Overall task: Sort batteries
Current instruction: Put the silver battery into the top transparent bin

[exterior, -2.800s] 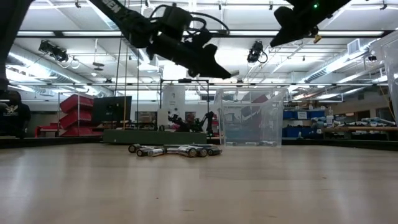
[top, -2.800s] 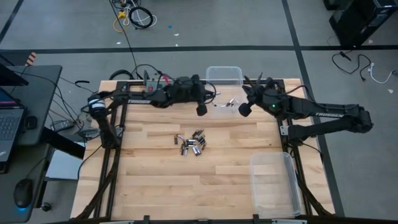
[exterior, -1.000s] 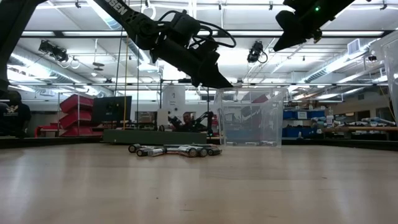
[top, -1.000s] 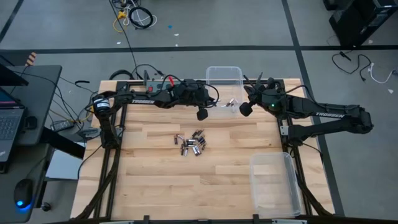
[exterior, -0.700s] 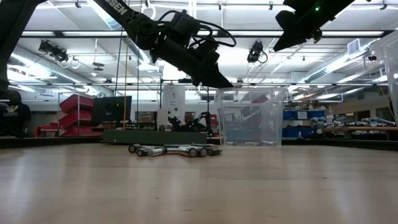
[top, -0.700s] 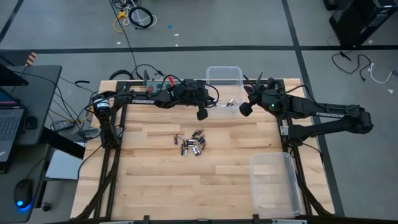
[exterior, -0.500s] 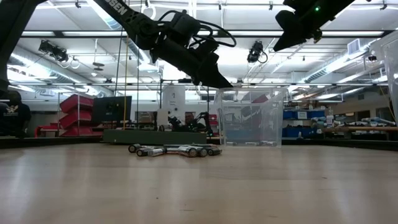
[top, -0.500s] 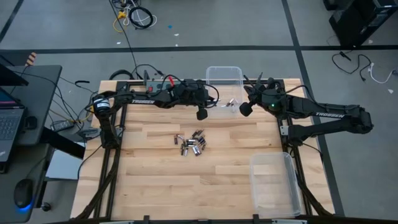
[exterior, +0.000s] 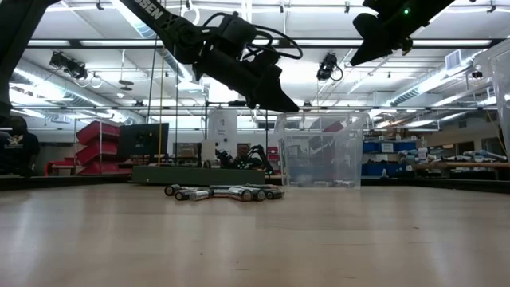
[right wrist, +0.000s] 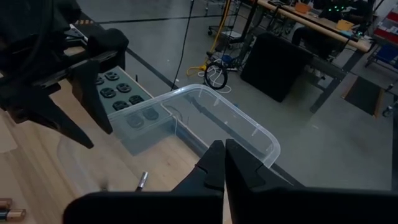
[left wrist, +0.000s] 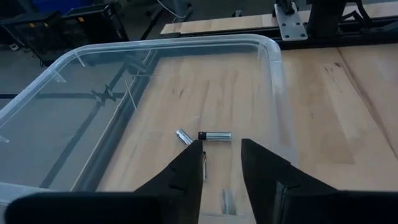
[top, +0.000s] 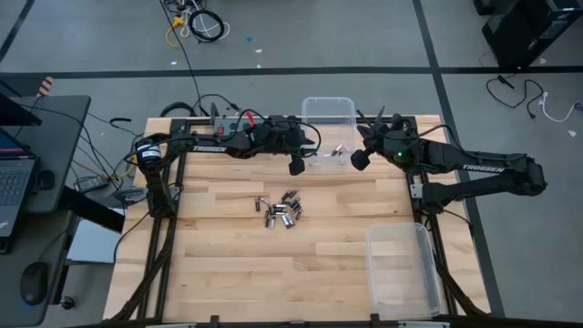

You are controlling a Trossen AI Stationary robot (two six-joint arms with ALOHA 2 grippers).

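Left gripper [left wrist: 221, 163]: fingers parted with a gap between them, nothing held; hangs above the near wall of the clear bin [top: 328, 109] at the table's far edge.
Directly below it: two or three batteries in bin [left wrist: 214, 135] on the bin floor; the plainest one lies crosswise to the fingers.
Right gripper [right wrist: 223, 163]: fingers pressed together, nothing held; waits high beside the same bin.
Battery pile [top: 280, 210]: loose cluster at mid-table, well apart from both grippers, towards the table's front.
Nearer arm: the left, by a little.
Empty bin [top: 401, 271]: front right corner.
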